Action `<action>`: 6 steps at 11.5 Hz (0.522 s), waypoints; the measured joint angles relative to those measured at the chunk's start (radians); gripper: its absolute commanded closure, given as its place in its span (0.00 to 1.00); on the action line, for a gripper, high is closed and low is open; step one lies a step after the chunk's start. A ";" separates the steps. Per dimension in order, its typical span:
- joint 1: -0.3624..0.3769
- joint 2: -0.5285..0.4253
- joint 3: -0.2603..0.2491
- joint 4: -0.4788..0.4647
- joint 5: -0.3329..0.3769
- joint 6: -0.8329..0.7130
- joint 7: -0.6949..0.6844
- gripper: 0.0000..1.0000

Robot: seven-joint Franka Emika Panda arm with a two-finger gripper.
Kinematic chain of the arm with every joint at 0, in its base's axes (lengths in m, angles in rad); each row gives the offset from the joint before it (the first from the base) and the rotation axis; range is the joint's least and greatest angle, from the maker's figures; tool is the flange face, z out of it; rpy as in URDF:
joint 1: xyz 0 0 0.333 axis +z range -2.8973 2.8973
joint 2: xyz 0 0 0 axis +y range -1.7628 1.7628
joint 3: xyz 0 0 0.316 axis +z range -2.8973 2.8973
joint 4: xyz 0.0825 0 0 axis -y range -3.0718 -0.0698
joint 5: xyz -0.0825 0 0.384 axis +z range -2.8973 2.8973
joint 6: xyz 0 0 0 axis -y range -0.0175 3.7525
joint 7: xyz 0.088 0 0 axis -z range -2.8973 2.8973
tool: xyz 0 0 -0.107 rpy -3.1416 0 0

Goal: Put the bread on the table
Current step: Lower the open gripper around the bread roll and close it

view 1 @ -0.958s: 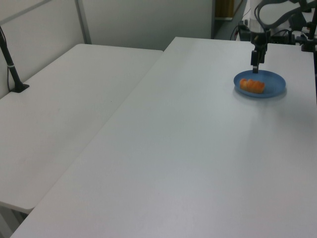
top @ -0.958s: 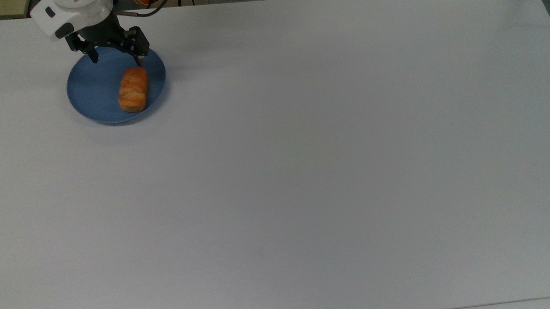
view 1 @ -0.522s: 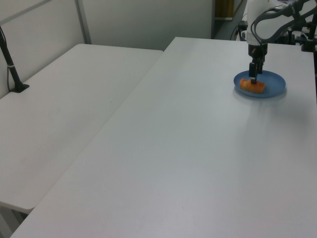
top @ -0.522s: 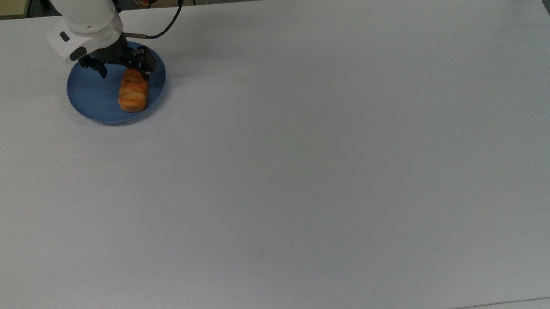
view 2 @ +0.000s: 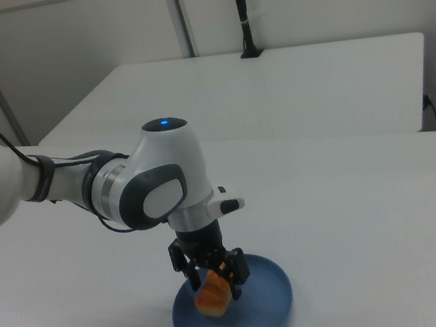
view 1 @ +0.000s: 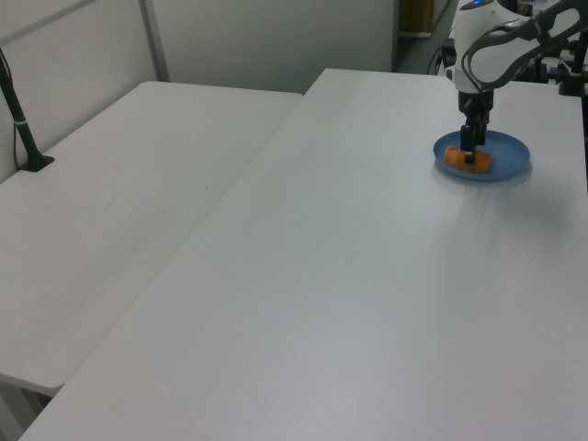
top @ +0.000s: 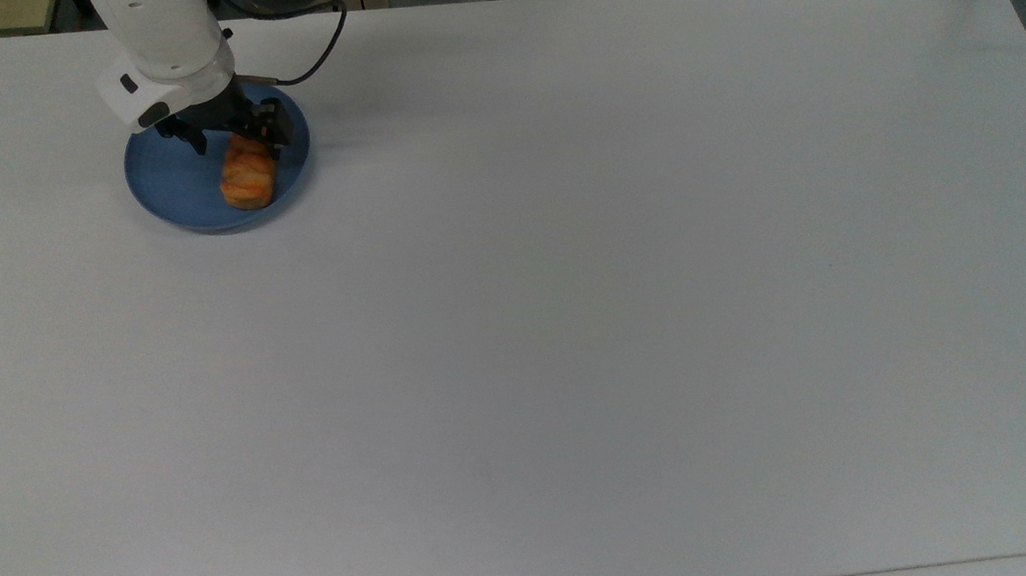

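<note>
End effector (top: pixel 233 145) had dropped lower since a second ago, onto far end of bread (top: pixel 247 176). Bread lay on round blue plate (top: pixel 165 183), long axis running up-down in top view. Ridged golden-orange crust; smooth plate; matte white bench (top: pixel 619 300). Fingers wide apart, straddling bread's end, one per side.

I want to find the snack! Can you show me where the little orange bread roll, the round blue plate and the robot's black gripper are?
little orange bread roll (top: pixel 248 184), top view, its ridged top.
round blue plate (top: pixel 170 185), top view, bare inner surface.
robot's black gripper (view 2: pixel 214 283), right view, between its fingertips.
</note>
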 measured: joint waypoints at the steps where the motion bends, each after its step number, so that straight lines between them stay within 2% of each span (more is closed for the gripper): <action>1: 0.000 0.004 0.000 0.000 0.000 0.001 0.000 0.09; 2: 0.000 0.008 0.000 0.000 0.000 0.001 0.000 0.14; 6: 0.000 0.013 0.001 0.000 0.000 0.002 -0.001 0.47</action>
